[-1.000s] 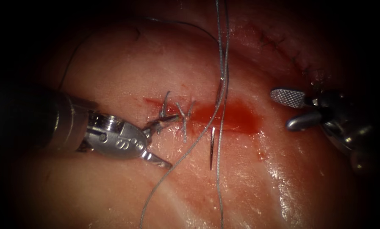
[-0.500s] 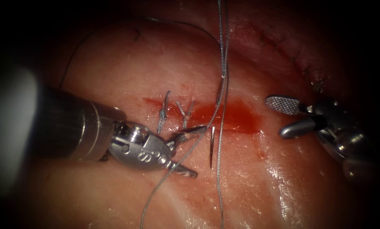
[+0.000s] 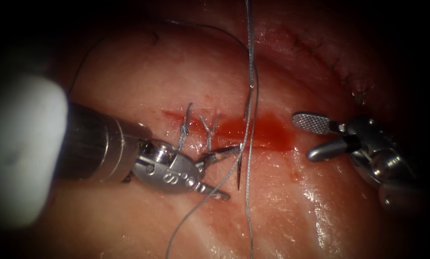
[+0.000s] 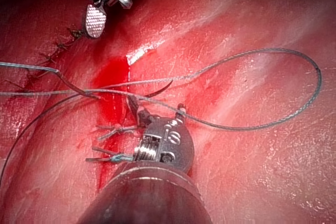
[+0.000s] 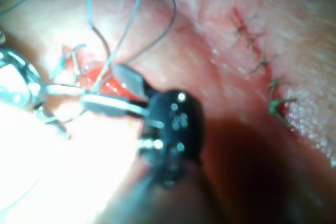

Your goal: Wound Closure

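Pink tissue [image 3: 128, 86], red fluid [image 3: 267, 132], grey thread [image 3: 251, 72], silver cross-hatched right pincer [image 3: 315, 136]

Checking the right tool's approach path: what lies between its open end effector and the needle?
In the endoscope view, red fluid on the tissue and one thread strand lie between the right end effector and the needle.

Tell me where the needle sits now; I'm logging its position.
In the endoscope view the needle stands in the tissue below the cut, right of the left tool's open jaws; neither tool holds it.
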Available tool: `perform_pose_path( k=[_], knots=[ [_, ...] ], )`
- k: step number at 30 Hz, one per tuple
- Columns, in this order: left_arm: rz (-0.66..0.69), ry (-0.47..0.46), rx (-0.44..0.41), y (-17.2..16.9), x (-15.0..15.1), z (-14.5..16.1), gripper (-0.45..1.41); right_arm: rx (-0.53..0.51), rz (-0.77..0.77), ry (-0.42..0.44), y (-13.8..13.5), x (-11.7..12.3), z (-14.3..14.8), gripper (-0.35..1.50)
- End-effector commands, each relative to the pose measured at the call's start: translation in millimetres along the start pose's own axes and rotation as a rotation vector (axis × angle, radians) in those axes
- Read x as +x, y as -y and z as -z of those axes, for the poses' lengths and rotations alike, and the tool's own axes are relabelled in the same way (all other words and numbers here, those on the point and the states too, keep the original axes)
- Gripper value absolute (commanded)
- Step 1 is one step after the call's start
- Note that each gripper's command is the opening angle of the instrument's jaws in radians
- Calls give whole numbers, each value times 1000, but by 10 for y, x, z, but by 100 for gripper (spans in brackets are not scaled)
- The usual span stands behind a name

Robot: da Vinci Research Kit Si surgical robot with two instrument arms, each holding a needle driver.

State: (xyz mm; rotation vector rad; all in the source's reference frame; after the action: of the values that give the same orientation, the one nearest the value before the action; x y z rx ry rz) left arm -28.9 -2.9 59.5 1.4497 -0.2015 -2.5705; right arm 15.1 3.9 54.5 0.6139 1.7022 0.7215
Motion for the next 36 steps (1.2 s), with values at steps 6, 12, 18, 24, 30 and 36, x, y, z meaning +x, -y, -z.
perform_pose_path(
  k=[6, 12, 18, 24, 30, 36],
  knots=[
    [18, 6, 14, -17, -1, -20, 44, 0, -2, -1, -3, -10, -6, 134],
    [23, -11, 12, -14, -1, -37, 44, 2, -4, 0, -1, -14, -5, 134],
    [24, -16, 15, -14, 1, -35, 43, 2, -12, 1, 0, -19, -5, 134],
    [25, -20, 13, -7, -2, -38, 7, 3, -11, 1, 1, -20, -5, 134],
    [41, -43, 5, 12, 0, -30, -45, -1, -10, 1, 3, -21, -5, 134],
    [132, -81, -12, 24, 20, -12, -45, -5, -11, 1, 5, -26, -6, 134]
  ],
)
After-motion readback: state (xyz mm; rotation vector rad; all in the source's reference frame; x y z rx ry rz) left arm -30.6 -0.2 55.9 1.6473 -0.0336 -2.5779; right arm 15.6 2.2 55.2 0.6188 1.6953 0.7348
